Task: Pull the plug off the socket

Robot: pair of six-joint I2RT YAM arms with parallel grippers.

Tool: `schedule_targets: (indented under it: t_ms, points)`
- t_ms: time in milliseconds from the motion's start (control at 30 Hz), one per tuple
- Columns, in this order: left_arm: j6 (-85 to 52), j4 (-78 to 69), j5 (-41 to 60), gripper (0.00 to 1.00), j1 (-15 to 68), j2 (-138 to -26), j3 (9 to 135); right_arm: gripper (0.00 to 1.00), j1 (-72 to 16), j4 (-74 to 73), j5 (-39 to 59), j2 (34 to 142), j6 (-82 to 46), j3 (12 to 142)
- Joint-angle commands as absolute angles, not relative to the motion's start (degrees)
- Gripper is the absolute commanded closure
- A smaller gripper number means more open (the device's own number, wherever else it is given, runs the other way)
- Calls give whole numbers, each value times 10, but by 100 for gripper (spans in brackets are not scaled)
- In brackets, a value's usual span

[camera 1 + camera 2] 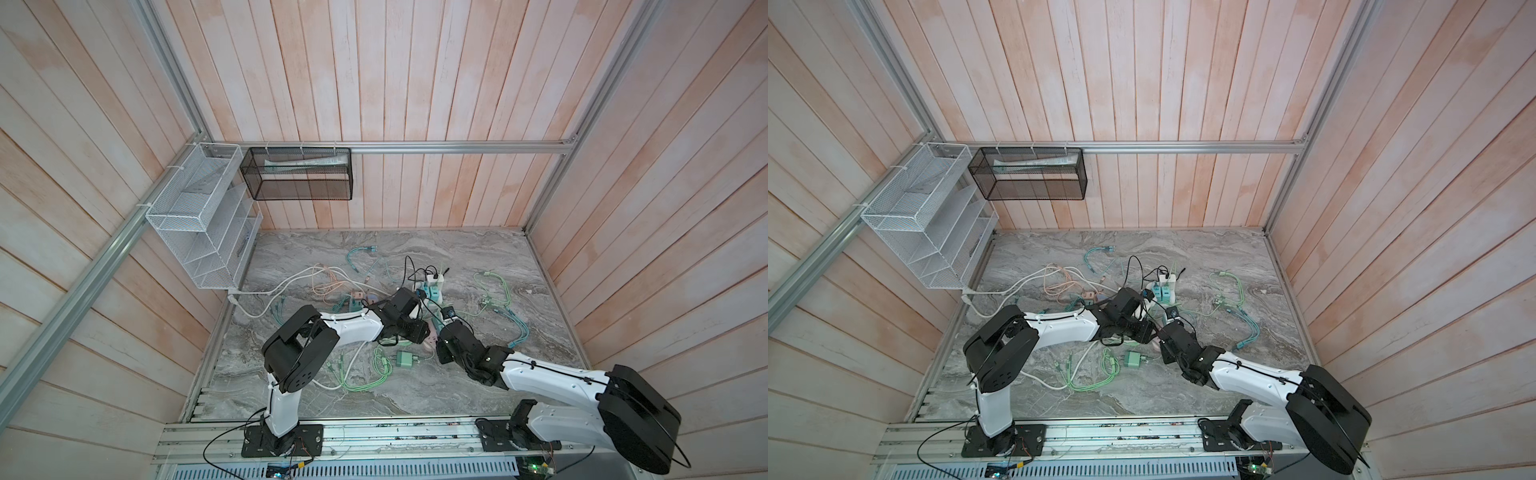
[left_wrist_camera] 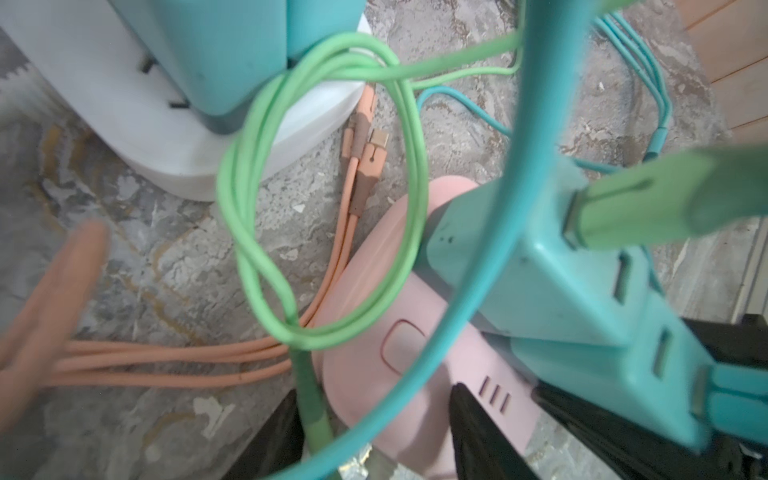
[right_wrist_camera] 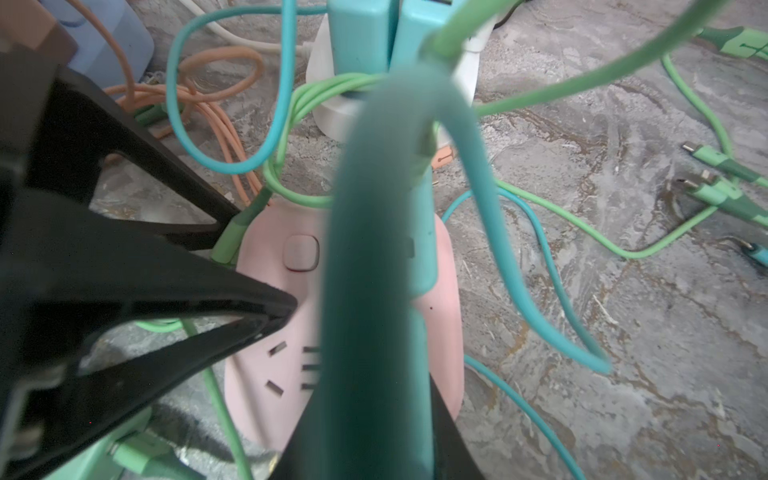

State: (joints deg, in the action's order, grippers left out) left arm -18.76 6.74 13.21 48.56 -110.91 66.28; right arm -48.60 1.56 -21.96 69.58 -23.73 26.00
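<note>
A pink socket strip point(image 2: 365, 374) point(image 3: 257, 291) lies flat on the marble table point(image 1: 457, 399), and a teal plug block point(image 2: 561, 299) point(image 3: 374, 291) stands in it with green and teal cables running from its top. My right gripper point(image 3: 374, 415) point(image 1: 438, 330) is shut on that teal plug from above. My left gripper point(image 2: 374, 390) point(image 1: 424, 332) is clamped on the strip's end. One of its fingers point(image 3: 270, 307) rests on the strip's top face. The other sits at the strip's edge beside a green cable. In both top views the two wrists hide most of the strip.
A white power strip point(image 1: 432, 286) point(image 1: 1165, 289) with teal chargers stands just behind. Green, teal and orange cables tangle around both strips. A loose green charger point(image 1: 405, 358) lies in front. Wire baskets point(image 1: 195, 216) hang on the left wall.
</note>
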Motion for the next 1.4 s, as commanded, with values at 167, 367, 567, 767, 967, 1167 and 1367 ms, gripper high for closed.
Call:
schedule_targets:
  t_ms: [167,367,567,767,967,1167,1367]
  points:
    - [-190,121,113,43,490,-1146,671,95,-485,-3,-218,724,-231,290]
    - [-192,134,102,43,495,-1160,679,97,-485,14,-214,739,-224,320]
    - [-193,138,100,43,498,-1175,681,99,-484,43,-213,761,-226,346]
    - [-194,132,90,43,498,-1175,669,100,-478,32,-223,710,-259,317]
    - [-188,137,80,43,498,-1179,674,100,-460,28,-211,670,-266,297]
    - [-190,137,78,43,502,-1180,679,100,-456,11,-197,682,-259,300]
    - [-192,142,78,43,504,-1183,684,100,-465,20,-178,747,-254,332]
